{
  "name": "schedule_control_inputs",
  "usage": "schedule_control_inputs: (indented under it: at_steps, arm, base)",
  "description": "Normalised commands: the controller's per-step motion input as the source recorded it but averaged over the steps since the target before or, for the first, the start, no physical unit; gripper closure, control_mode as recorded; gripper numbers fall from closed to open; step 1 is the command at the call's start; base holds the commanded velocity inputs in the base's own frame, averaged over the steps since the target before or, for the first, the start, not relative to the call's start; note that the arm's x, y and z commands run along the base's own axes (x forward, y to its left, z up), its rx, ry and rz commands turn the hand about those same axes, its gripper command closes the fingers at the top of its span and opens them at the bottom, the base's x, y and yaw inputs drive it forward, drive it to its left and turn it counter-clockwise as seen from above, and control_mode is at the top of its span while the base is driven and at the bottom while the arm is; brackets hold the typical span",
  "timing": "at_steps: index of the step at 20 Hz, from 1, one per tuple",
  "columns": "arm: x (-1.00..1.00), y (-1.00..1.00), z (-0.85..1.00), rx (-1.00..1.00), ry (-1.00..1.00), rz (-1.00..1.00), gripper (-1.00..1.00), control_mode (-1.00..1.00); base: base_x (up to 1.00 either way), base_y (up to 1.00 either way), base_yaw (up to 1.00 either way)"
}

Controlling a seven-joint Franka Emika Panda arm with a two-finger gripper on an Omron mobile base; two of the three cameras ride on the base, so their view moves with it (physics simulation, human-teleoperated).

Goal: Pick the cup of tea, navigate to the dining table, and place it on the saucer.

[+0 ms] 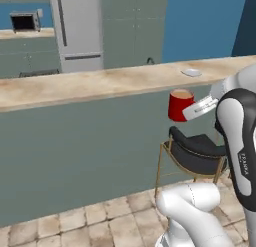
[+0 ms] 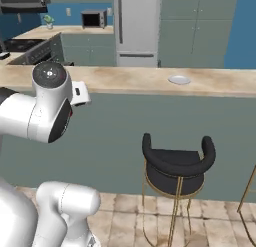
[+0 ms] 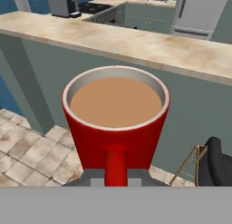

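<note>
toaster oven (image 1: 25, 21): far left on the back counter in your left base view, small box with a dark window. In the right base view you get it again at (image 2: 93, 18).
fridge (image 1: 76, 28): tall grey one just right of that, against the back wall.
counter (image 1: 75, 86): the long beige marbled top runs across in front of you, grey-green panel side below it. You're looking at its side from the floor, tiles underneath.
cup (image 1: 179, 105): red, upright, tea level inside. It hangs in the air in front of the panel side, rim a bit below the counter top, above the stool. Not touching the counter.
gripper (image 1: 196, 110): clamped on the cup's handle side, coming in from the right in your left base view. In the hand view the handle (image 3: 116, 166) runs straight down between the finger tips, so you've got it pinched there, and the cup (image 3: 116, 123) sits square in the middle with the tea flat and nothing slopped.
saucer (image 1: 191, 72): small white plate lying flat on the counter top, up and a little right of the cup, well apart from it. Right base view has it at (image 2: 179, 80), bare.
stool (image 1: 197, 153): black curved seat on thin gold legs, pushed up to the counter, right under the cup.
</note>
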Motion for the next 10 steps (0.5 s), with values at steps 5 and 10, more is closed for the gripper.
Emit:
schedule_control_inputs:
  at_steps: [5, 10]
  arm:
    - [0.0, 0.0, 0.0, 0.0, 0.0, 0.0, 1.0, 1.0]
    - [0.0, 0.0, 0.0, 0.0, 0.0, 0.0, 1.0, 1.0]
  base:
    - [1.0, 0.86, -0.47]
    - [1.0, 0.47, -0.46]
